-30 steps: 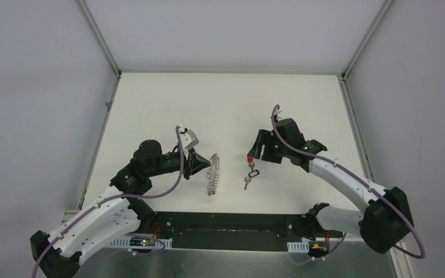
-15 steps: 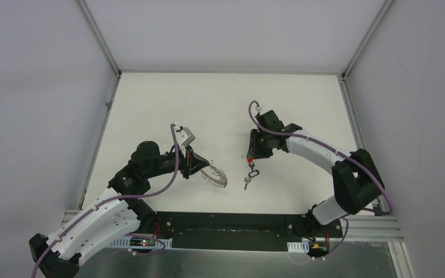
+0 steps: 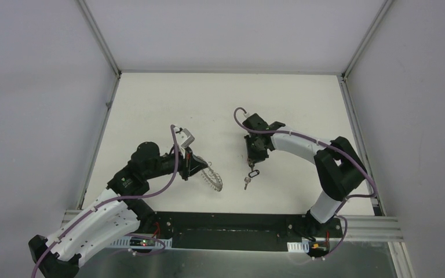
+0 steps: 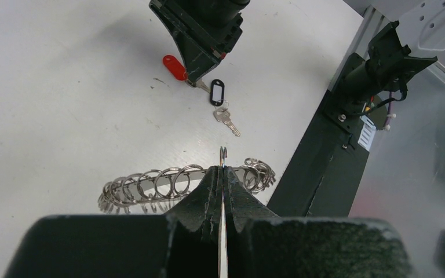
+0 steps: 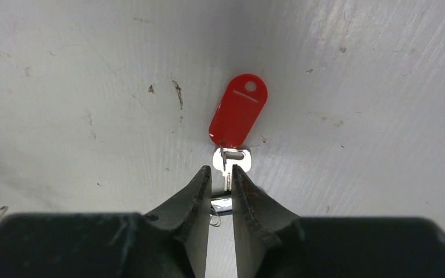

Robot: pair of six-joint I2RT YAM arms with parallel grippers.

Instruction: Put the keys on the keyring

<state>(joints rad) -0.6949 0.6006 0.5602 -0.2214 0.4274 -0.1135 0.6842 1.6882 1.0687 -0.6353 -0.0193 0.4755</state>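
Note:
The keys lie on the white table: a red tag (image 5: 239, 110), a silver key (image 5: 232, 156), a black-framed tag (image 4: 216, 92) and a second small key (image 4: 227, 119). My right gripper (image 5: 222, 171) points down at them. Its jaws are narrowed to a slit on either side of the silver key's blade, with a thin gap still showing. In the top view that gripper (image 3: 253, 160) covers the red tag, and the rest of the keys (image 3: 249, 177) trail toward me. My left gripper (image 4: 222, 171) is shut on one wire loop of the keyring (image 4: 150, 186), held out toward the keys (image 3: 213, 178).
The black base rail (image 3: 232, 229) and the right arm's mount (image 4: 371, 75) sit at the table's near edge, just in front of the keyring. White walls and metal frame posts (image 3: 101, 40) bound the table on three sides.
The right arm swung left and lowered onto the keys while its jaws narrowed around the silver key. The left gripper barely moved, while the keyring swung a little in its jaws.

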